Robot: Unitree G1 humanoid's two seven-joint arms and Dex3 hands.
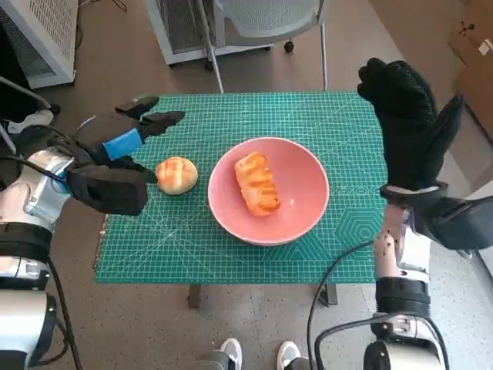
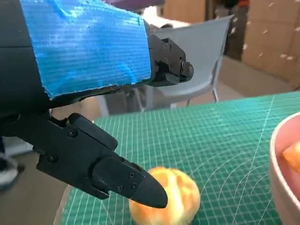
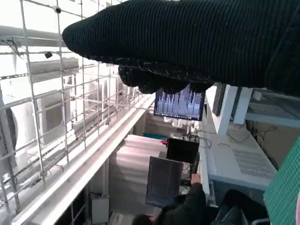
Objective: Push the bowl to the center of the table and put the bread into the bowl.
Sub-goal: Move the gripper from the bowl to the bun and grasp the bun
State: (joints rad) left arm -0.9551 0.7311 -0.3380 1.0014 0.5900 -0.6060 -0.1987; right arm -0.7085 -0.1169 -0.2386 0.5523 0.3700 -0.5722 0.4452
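Now golden, glossy bread point(image 1: 256, 183) in pink bowl point(image 1: 306, 216).

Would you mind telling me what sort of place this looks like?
Probably a robotics lab or workshop: a green cutting mat covers the small table, a person sits at lit monitors, and cardboard boxes stand nearby.

Black, blue-taped left hand point(image 1: 115, 150) hovers low, fingers apart, empty. Black knitted-glove right hand point(image 1: 408, 123) is raised upright, fingers together, thumb apart, empty.

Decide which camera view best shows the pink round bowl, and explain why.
The head view: the whole pink round bowl shows, with bread inside. The left wrist view catches only an edge of it; the right wrist view barely shows it.
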